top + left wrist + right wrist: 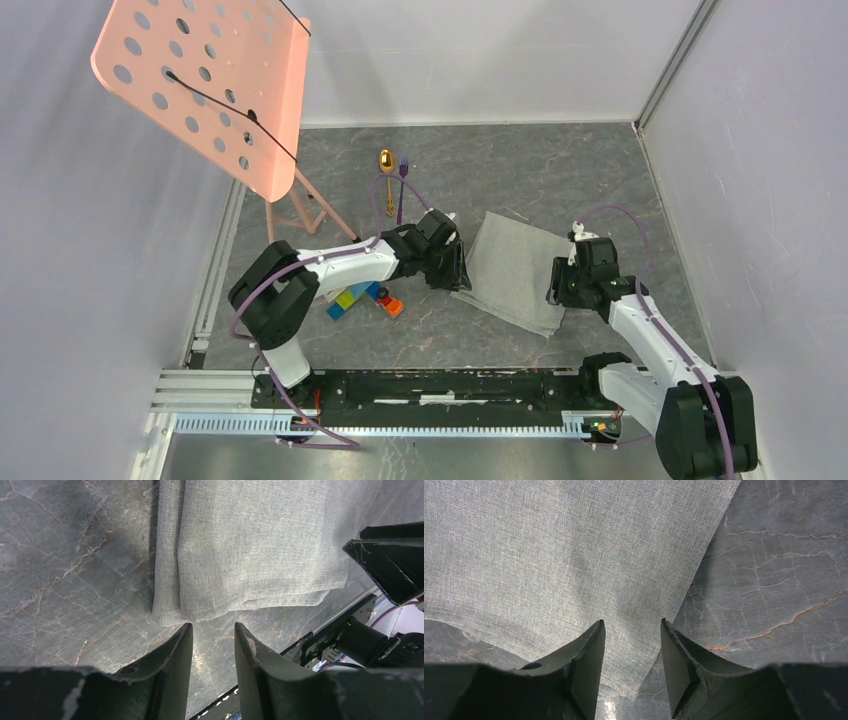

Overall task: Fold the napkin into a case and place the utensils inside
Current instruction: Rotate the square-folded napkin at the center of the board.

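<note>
- The napkin (515,265) lies flat on the table between my two arms. It is a broad folded panel and not yet a narrow case. My left wrist view shows doubled layers along its left edge.
- My left gripper (212,627) sits at the napkin's left edge with its fingers parted. Only bare table shows between them, the cloth's corner lies just ahead of the tips, and I am grasping nothing.
- My right gripper (631,625) hangs over the napkin's near-right corner with its fingers likewise apart. Cloth shows under the gap but is not pinched.
- The spoon (387,165) and fork (402,186) lie side by side beyond the napkin's far-left corner, well apart from it.
- I judge the step in hand to be taking an edge for the next fold.
- To do it well, I should go low enough for one finger to slide under every layer, and pinch at matching spots on both sides.
- I should then lift both sides together so the thin cloth neither drags nor skews the crease.
</note>
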You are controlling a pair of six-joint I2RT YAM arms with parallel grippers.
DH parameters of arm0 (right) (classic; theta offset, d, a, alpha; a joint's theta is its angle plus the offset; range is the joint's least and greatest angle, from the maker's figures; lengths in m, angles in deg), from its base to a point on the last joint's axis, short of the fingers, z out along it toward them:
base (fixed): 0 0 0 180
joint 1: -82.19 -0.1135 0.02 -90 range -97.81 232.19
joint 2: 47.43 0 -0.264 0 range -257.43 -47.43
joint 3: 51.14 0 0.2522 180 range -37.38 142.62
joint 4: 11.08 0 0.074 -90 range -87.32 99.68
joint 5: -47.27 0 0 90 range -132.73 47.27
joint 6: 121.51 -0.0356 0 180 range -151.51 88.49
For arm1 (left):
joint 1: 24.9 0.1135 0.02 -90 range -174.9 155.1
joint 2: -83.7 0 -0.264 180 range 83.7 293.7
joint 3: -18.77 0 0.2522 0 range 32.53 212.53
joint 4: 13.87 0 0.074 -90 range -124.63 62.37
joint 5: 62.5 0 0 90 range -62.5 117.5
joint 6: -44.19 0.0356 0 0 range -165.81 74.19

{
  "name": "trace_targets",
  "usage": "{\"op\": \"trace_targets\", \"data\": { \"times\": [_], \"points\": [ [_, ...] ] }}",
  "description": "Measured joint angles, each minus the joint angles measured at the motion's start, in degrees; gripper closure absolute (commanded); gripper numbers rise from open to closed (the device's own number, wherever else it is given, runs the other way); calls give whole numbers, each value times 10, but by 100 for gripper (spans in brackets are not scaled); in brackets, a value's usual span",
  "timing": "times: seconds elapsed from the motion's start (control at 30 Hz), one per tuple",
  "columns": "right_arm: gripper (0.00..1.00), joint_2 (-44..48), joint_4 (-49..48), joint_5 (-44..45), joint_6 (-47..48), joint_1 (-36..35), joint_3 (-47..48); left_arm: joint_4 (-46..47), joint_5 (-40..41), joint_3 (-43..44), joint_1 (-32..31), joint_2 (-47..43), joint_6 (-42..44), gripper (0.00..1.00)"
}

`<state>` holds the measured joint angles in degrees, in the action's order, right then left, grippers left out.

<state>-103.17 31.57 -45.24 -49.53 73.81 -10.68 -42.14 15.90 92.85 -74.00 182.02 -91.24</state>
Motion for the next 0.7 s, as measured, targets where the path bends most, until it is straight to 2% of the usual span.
{"op": "trace_targets", "data": {
  "times": [0.3,0.7],
  "points": [
    [44,38,6,8,-17,0,-5,-4,10,6,0,27,0,57],
    [56,85,19,-14,-69,2,-66,1,10,5,0,44,1,78]
  ]
}}
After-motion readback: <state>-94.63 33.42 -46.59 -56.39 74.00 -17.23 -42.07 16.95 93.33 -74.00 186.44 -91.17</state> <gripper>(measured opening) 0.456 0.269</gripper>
